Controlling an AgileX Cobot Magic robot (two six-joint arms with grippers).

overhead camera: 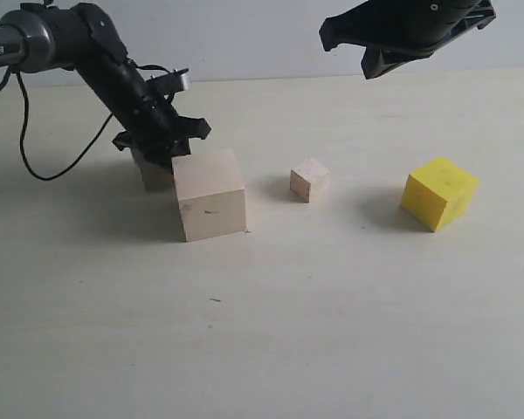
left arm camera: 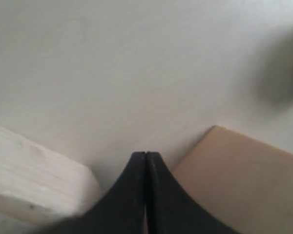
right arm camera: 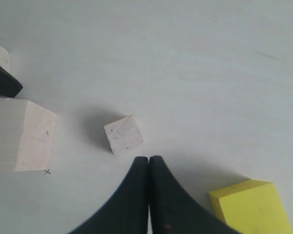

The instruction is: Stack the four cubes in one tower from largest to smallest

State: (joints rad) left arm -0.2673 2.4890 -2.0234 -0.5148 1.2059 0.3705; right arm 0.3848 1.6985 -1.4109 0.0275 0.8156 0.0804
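Observation:
The large wooden cube (overhead camera: 210, 194) (right arm camera: 22, 141) stands left of centre on the table. The medium wooden cube (overhead camera: 152, 174) (left arm camera: 34, 175) sits just behind it, partly hidden. My left gripper (overhead camera: 162, 150) (left arm camera: 145, 157) is shut on nothing, low between these two, with the large cube's shaded side (left arm camera: 244, 185) close beside it. The small wooden cube (overhead camera: 310, 180) (right arm camera: 123, 135) lies at the centre. To the right sits the yellow cube (overhead camera: 438, 192) (right arm camera: 251, 207). My right gripper (overhead camera: 373, 68) (right arm camera: 149, 159) hangs high above the table, shut and empty. No cube rests on another.
All cubes rest on a pale tabletop (overhead camera: 332, 314). The left arm's black cable (overhead camera: 35, 166) loops down to the table at the far left. A light wall (overhead camera: 262, 44) runs along the back edge.

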